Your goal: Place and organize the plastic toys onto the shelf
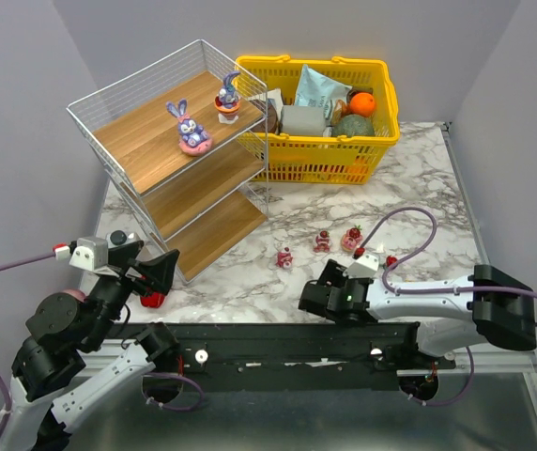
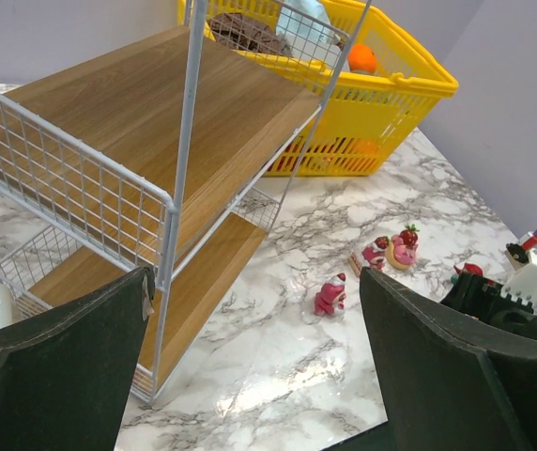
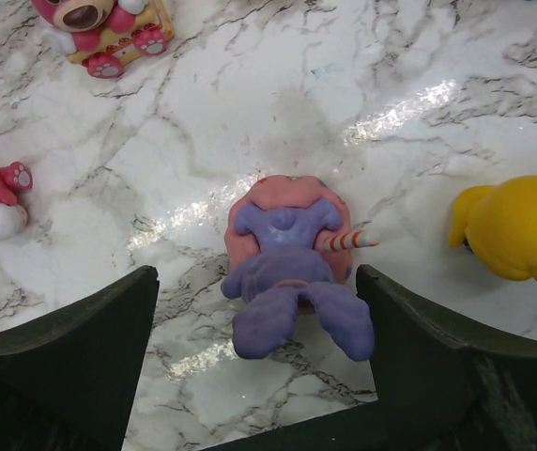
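The shelf (image 1: 170, 155) stands at the back left, and it also shows in the left wrist view (image 2: 146, 122). Two purple bunnies (image 1: 189, 127) (image 1: 228, 97) stand on its top board. My right gripper (image 3: 257, 282) is open low over the table, with a third purple bunny on a pink donut base (image 3: 292, 272) between its jaws, untouched. A yellow piece (image 3: 513, 230) lies to its right. Small pink-red figures (image 1: 285, 256) (image 1: 323, 241) (image 1: 352, 238) stand on the marble. My left gripper (image 2: 254, 282) is open and empty beside the shelf's front corner.
A yellow basket (image 1: 381, 141) with groceries stands behind the shelf at the back centre. A small red piece (image 1: 153, 301) lies under the left gripper (image 1: 161, 268). The right arm (image 1: 437, 296) lies along the table's near right edge.
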Controlling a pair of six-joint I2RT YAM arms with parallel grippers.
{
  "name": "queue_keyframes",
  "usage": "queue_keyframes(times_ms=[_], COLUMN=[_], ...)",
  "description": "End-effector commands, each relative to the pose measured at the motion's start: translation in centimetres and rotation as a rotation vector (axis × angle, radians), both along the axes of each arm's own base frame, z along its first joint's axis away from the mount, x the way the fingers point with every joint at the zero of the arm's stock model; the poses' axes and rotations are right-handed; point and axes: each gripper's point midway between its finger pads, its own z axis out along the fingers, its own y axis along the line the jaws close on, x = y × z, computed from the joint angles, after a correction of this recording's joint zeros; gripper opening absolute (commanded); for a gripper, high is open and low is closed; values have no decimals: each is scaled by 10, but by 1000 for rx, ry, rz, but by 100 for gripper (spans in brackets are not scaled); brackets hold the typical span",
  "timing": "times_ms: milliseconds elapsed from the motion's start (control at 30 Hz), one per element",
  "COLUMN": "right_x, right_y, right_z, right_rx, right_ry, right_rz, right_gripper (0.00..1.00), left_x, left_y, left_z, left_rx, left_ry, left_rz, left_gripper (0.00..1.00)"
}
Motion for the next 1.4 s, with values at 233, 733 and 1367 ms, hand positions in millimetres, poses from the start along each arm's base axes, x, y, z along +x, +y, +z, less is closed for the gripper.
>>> queue_keyframes(times_ms=[233,733,1367], right_x=[21,26,-16], right_y=[-1,30,131], right_z=[-19,17,257], right_rx=[-3,76,347], right_ry=[14,-19,-373], right_rz=[-33,204,1060], right_gripper=[72,20,1], left_x=[1,-18,-38], left_y=[5,-15,-83], left_z=[4,7,6], left_rx=[18,10,51], left_ry=[-4,30,49], left_rz=[21,-136,-487], left_gripper=[99,99,99])
